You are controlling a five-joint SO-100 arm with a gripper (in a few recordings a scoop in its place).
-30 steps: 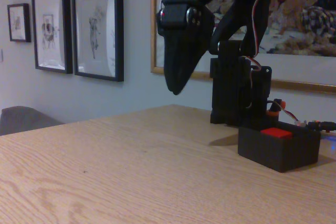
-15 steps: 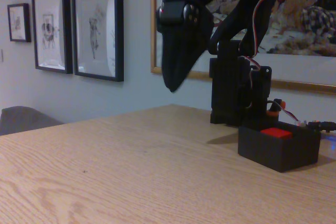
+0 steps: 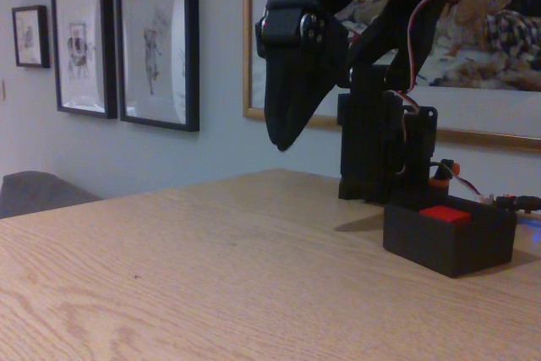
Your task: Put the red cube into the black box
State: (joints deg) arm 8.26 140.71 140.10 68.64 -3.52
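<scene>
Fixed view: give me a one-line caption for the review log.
Red cube sits inside the black box on the wooden table; the gripper hangs above the table, away from the box.

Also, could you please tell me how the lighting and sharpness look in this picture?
Fixed view: dim and soft; the gripper is a dark silhouette, glare spots a frame, the black box shadows the table, the red cube stays vivid.
</scene>
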